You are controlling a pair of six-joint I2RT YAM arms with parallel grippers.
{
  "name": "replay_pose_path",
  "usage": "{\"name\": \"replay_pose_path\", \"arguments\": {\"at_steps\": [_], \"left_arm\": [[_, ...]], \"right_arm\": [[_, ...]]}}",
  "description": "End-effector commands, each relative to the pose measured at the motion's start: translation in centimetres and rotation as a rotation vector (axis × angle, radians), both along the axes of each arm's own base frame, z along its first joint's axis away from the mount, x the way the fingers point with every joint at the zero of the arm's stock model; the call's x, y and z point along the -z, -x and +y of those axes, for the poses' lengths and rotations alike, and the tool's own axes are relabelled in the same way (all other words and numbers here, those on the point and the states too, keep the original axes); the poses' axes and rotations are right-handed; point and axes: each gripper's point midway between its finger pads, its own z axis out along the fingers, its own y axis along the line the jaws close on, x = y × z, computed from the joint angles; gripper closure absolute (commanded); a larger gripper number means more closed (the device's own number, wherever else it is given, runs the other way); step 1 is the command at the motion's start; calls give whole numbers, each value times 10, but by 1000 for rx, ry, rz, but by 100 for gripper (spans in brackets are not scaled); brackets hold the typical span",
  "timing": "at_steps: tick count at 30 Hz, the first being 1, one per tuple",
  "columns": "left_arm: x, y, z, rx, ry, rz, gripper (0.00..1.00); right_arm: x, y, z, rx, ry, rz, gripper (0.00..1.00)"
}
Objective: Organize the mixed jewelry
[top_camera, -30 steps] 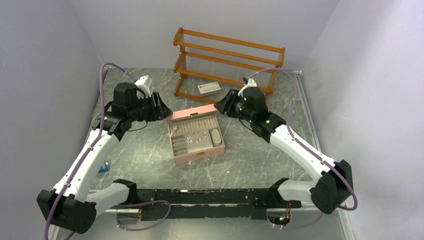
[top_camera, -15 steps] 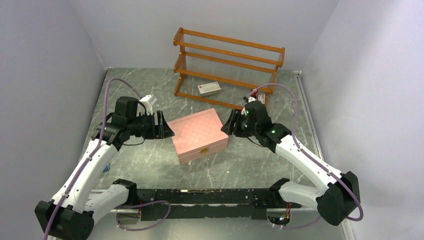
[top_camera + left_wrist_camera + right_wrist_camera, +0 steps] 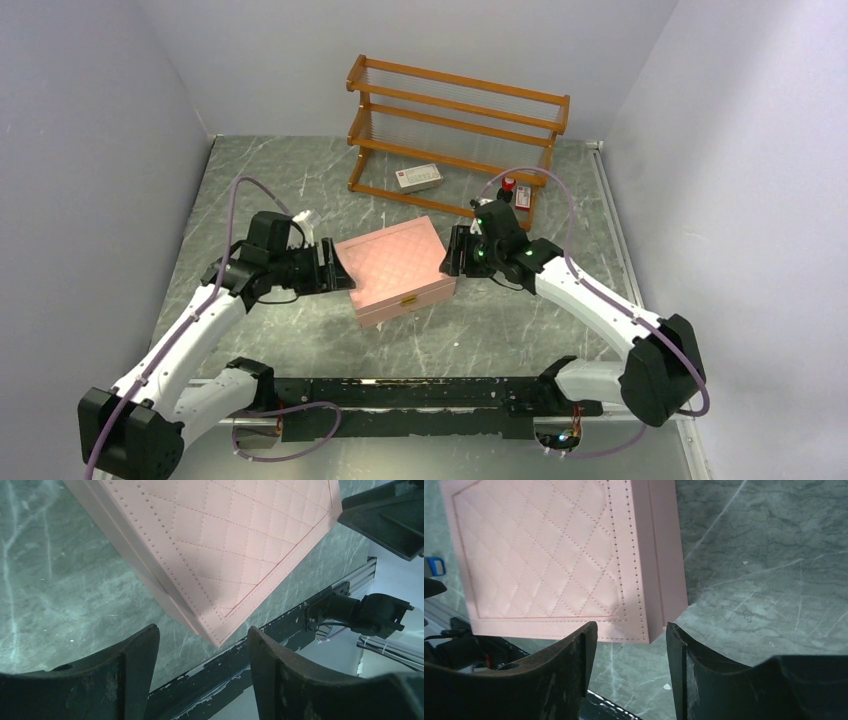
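Overhead, the quilted pink jewelry box [image 3: 395, 268] sat at the middle of the grey-green marbled table [image 3: 300, 180], turned a little askew, with its lid down and a small gold clasp on the front edge facing the bottom of the frame. None of the jewelry showed in any view, so with the box shut its whereabouts could not be told. The left gripper [image 3: 338, 268] hung just beside the box's left edge and the right gripper [image 3: 455, 255] just beside its right edge, the two facing each other across the lid. From the left wrist camera, the left gripper [image 3: 202, 630] had its two black fingers [image 3: 135, 670] spread wide with nothing between them but a corner of the pink box [image 3: 225, 545] lower down. Whether they touched it could not be made out. From the right wrist camera it was much the same: the right gripper [image 3: 631, 627] stood parted, gripping nothing, and the nearest corner of the box [image 3: 549, 555] lay in the gap between its fingers [image 3: 574, 670]. A small blue object [image 3: 435, 566] showed at the left edge of that frame. Toward the top of the overhead frame stood a wooden rack [image 3: 455, 120] with a small white carton [image 3: 418, 178] on its lowest level and a red-capped bottle [image 3: 508, 185] near its lower right end. A black rail [image 3: 420, 392] ran along the bottom of the frame.
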Motion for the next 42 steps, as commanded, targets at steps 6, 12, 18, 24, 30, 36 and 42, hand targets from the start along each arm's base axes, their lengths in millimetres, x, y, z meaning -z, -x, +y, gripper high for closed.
{"name": "replay_pose_path", "arguments": {"at_steps": [6,12,18,24,30,36,42], "left_arm": [[29,-7,-17,-11,-77,19,32],[56,-5,3,-65,-231,73,45],[76,0,9,-76,-319,112,51],[90,1,12,-82,-381,137,53],[91,-2,12,-88,-410,137,55],[25,-28,-4,-117,-274,-62,55],[-56,-42,11,-232,-206,-295,48]], "right_arm": [[15,-7,3,-45,68,7,46],[45,10,-3,-72,102,93,50],[83,27,-9,-91,146,208,57],[104,29,-12,-71,178,257,61],[111,27,-13,-55,197,271,63],[47,-3,0,-43,101,64,60],[-25,-20,-22,84,72,-165,43]]}}
